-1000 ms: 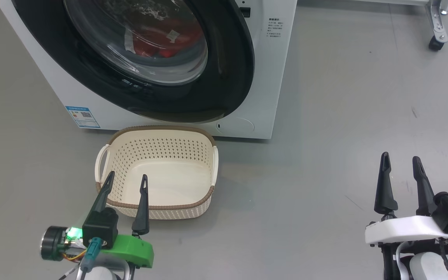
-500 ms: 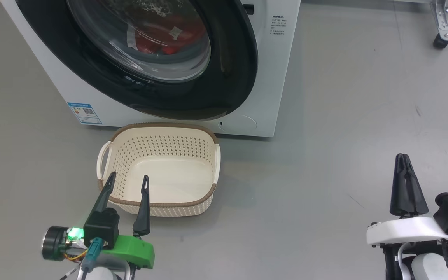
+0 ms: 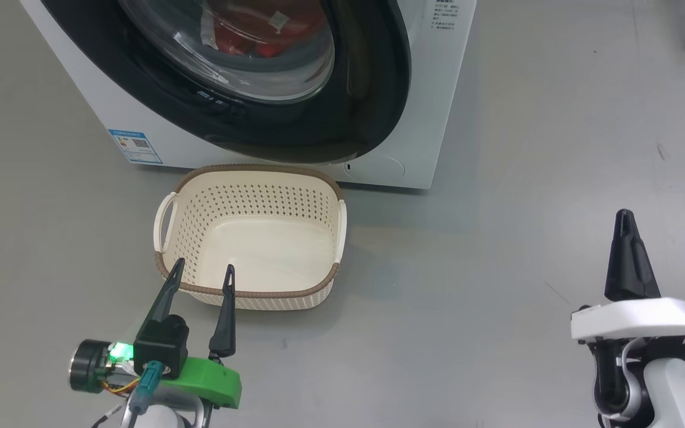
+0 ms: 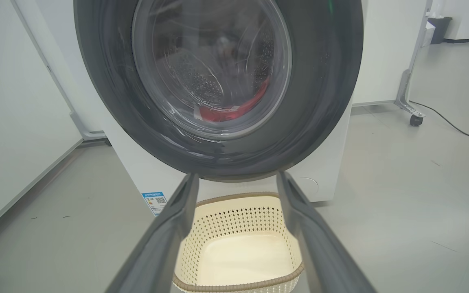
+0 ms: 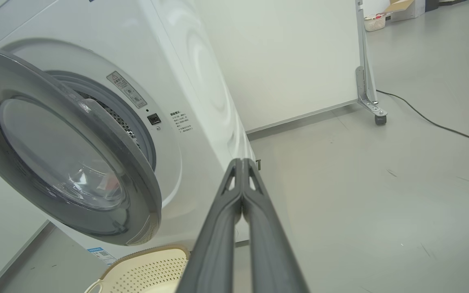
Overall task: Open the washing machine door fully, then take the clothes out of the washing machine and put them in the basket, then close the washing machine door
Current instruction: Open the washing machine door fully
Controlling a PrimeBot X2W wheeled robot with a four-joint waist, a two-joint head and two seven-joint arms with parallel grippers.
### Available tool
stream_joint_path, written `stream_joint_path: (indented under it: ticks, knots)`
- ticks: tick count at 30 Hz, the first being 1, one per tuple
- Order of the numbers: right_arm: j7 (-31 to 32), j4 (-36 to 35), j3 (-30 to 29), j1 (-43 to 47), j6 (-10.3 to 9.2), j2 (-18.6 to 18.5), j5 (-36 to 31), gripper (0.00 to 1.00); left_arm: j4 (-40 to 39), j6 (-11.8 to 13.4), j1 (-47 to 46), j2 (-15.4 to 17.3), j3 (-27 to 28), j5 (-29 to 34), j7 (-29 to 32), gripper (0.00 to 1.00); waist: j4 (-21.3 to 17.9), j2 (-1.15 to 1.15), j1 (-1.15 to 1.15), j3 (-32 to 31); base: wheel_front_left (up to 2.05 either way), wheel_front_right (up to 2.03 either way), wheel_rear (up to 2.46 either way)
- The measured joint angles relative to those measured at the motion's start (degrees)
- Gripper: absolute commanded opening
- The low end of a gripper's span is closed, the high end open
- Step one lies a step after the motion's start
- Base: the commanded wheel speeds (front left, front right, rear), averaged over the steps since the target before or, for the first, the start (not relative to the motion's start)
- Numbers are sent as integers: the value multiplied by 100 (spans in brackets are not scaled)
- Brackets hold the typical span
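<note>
we find the washing machine door (image 3: 378,71) ajar across the front of the washing machine (image 3: 437,89), covering the drum mouth, with a gap at its right edge. the basket (image 3: 259,202) crowds the floor (image 3: 556,178) just before the machine; right of the machine the floor lies open.

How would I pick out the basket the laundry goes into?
Find the big white washing machine with its round black-rimmed door. Just in front of it, on the floor, stands the basket. It is cream perforated plastic with a brown woven-look rim, and empty.
</note>
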Motion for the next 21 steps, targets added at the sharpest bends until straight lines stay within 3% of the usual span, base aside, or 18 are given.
stream_joint_path:
  ticks: [9,21]
  knots:
    - [552,221,-469,-1015,131,32,985,0,-27,-87,-235,-9,-147,93,0,100,192,0,0,276,0,0,0]
    - [1411,790,-923,-2443,26,-65,1837,0,-21,-129,-459,-22,-289,123,0,100,671,0,0,621,0,0,0]
